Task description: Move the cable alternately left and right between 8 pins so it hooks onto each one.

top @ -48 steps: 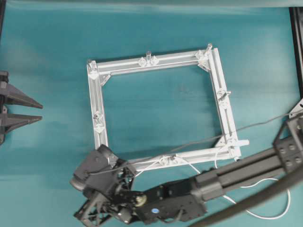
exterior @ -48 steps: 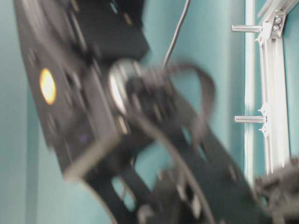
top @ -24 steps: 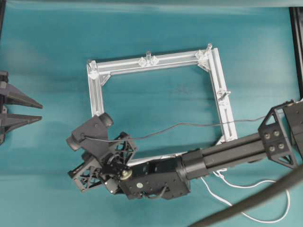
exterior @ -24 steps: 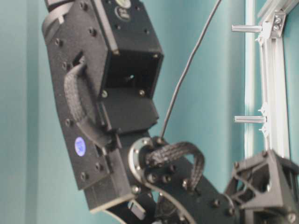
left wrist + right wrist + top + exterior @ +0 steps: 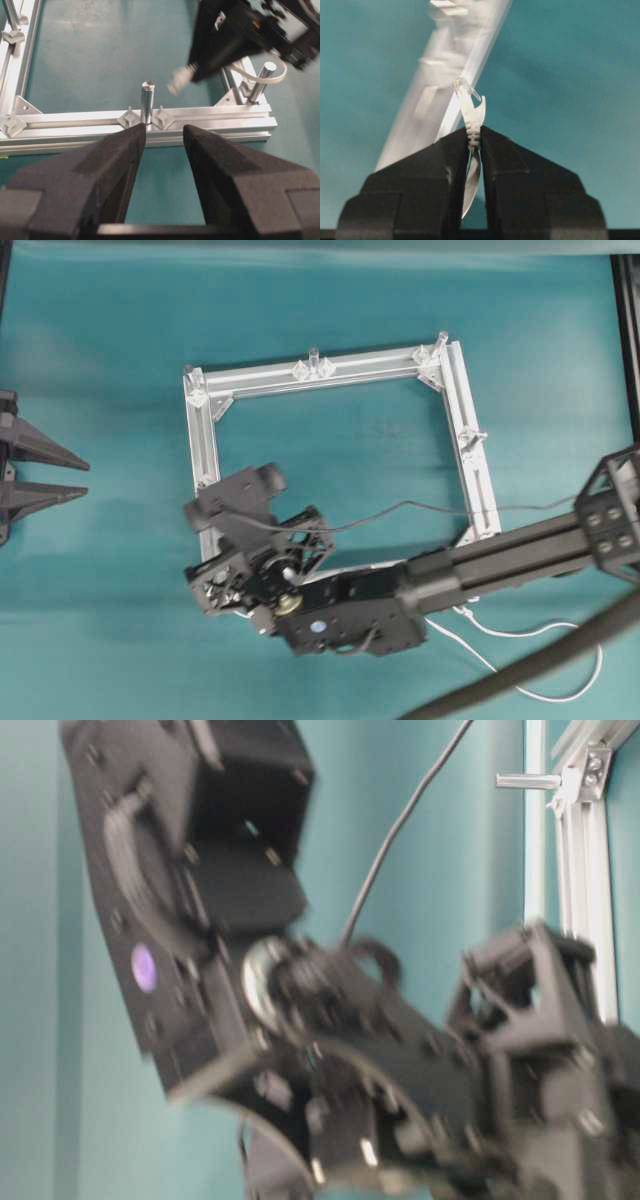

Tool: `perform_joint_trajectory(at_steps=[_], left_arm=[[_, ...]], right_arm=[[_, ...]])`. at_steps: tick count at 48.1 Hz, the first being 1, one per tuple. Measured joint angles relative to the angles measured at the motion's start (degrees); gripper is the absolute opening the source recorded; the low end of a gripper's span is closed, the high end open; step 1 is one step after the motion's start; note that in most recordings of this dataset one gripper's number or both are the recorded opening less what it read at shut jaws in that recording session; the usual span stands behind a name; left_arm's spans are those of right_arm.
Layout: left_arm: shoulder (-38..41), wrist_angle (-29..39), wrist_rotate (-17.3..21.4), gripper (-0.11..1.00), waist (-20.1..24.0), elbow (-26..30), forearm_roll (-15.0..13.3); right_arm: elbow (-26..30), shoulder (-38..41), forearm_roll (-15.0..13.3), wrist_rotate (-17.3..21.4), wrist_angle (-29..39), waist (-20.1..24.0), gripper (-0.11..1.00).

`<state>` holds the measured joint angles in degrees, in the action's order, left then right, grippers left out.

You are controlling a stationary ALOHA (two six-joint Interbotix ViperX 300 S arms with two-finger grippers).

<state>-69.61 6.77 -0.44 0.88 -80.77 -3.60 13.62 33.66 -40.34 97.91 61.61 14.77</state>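
Observation:
My right gripper (image 5: 474, 131) is shut on the cable's ribbed white plug (image 5: 471, 107), whose clear tip points up past the fingers toward the blurred frame rail. In the left wrist view the right gripper (image 5: 186, 75) hangs near the right end of the frame's closest rail with the plug (image 5: 179, 81). The cable (image 5: 487, 668) trails in white loops at the lower right. The silver frame (image 5: 330, 371) carries pins (image 5: 313, 358), one (image 5: 147, 102) just ahead of my left gripper (image 5: 164, 131), which is open and empty at the table's left edge (image 5: 75, 478).
The right arm (image 5: 500, 558) lies across the frame's near rail and lower-left corner, hiding them. A thick dark hose (image 5: 540, 660) crosses the lower right, and a thin dark wire (image 5: 430, 506) spans the frame's right side. A black post (image 5: 625, 330) stands at the right edge.
The right arm has swung in over the near rail and the frame's lower-left corner, with the plug in its grip. The left gripper has stayed still.

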Motion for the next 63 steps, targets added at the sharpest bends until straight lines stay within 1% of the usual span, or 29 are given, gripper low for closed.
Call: perform_joint_trajectory(at_steps=[2,7,10,13,16,20,27,33,37,41,51,60,63], left_arm=[[0.00,0.00,0.00,0.49,-0.09,-0.09,0.00],[0.00,-0.09,0.00,0.50,-0.09,-0.09,0.00],[0.00,0.00,0.00,0.50,-0.18,-0.09,0.00],[0.00,0.00,0.00,0.50,-0.09,-0.09,0.00],[0.00,-0.09,0.00,0.49,-0.18,-0.09,0.00],[0.00,0.00,0.00,0.50,-0.18,-0.09,0.00],[0.00,0.00,0.00,0.50,-0.18,0.00,0.09],[0.00,0.00,0.00,0.49,-0.18,0.00,0.00],[0.00,-0.09,0.00,0.50,-0.18,0.00,0.09],[0.00,0.00,0.00,0.50,-0.18,0.00,0.09],[0.00,0.00,0.00,0.50,-0.26,0.09,0.00],[0.00,0.00,0.00,0.49,-0.26,0.18,0.09],[0.00,0.00,0.00,0.50,-0.26,0.18,0.00]], right_arm=[[-1.67,-0.97,-0.44,0.79,-0.88,-0.44,0.09],[-4.75,-2.72,-0.97,0.88,-4.39,-1.93,0.09],[-5.98,-2.99,-1.05,0.62,-7.21,-3.25,0.09],[-6.50,-2.99,-1.14,-0.44,-10.20,-4.75,0.09],[-6.59,-2.99,-1.14,-2.46,-12.66,-6.42,0.09],[-6.59,-2.99,-1.23,-6.24,-15.12,-8.61,0.09],[-6.50,-2.99,-1.14,-12.83,-16.70,-11.87,0.09],[-5.54,-2.99,-1.23,-16.70,-17.31,-13.54,0.09],[-4.48,-2.90,-1.14,-18.54,-18.28,-14.15,0.09],[-2.72,-1.93,-1.05,-21.18,-19.69,-14.50,0.09],[2.11,2.29,1.93,-27.77,-21.27,-15.03,0.09],[5.89,4.39,3.16,-34.80,-21.80,-15.38,0.09],[7.03,4.83,3.60,-36.30,-21.88,-15.64,0.09]])
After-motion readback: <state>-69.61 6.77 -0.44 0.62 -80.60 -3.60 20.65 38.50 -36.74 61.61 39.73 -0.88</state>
